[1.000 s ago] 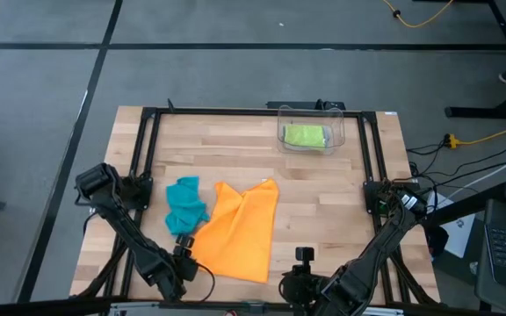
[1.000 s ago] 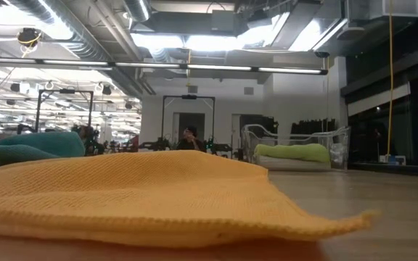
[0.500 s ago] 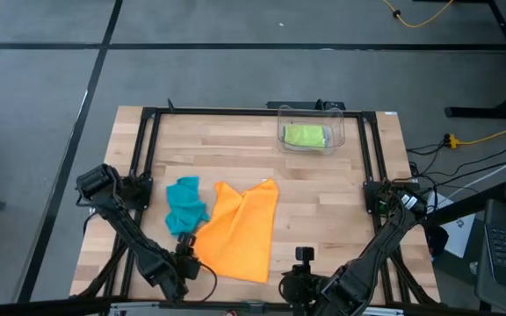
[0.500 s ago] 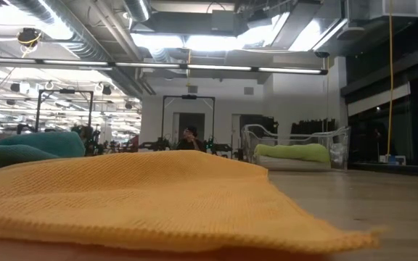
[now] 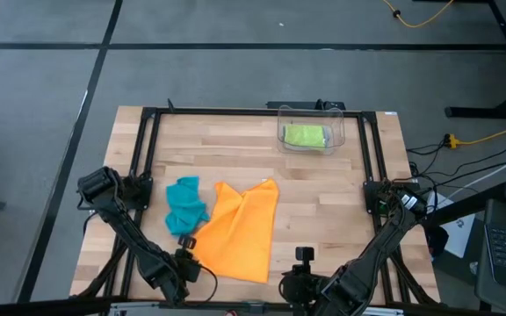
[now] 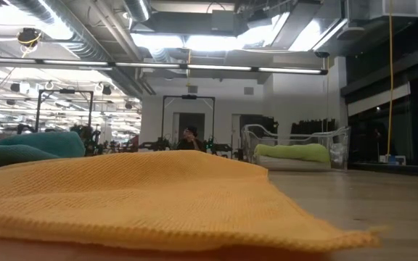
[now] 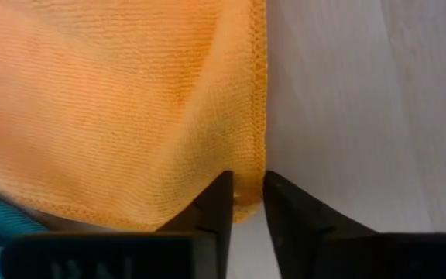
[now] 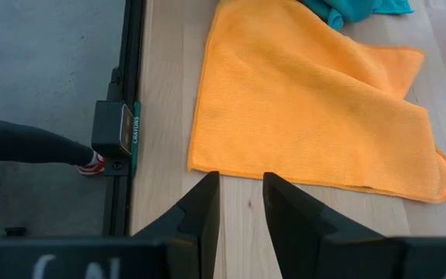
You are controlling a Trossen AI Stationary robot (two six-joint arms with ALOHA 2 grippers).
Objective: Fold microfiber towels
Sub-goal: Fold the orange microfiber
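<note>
The orange towel (image 5: 240,230) lies spread on the wooden table's middle and fills the low view's foreground (image 6: 136,196). A crumpled teal towel (image 5: 184,205) rests against its left side. The lime green towel (image 5: 306,135) sits inside the clear bin (image 5: 334,123) at the far side. My left gripper (image 5: 188,255) points steeply down at the orange towel's near-left corner, its fingers closing on it (image 7: 246,203). My right gripper (image 8: 241,194) hangs above the table's near edge, right of the orange towel, slightly open and holding nothing. My left gripper is about to pinch the orange towel's near-left corner (image 7: 248,191) between its two fingers, right at the stitched hem. The fingers come from above, pointing steeply down. The towel stays flat and slack on the table; one layer or several, I cannot tell.
Black frame rails (image 5: 148,149) run along the table's left, far and right sides. A small black mount (image 5: 303,256) stands near the front edge. Beyond the near edge, a person's shoe (image 8: 91,164) and dark leg show. Bare wood lies right of the orange towel.
The orange towel's near corner, at the right of the low view, has sunk from slightly raised to flat on the table.
</note>
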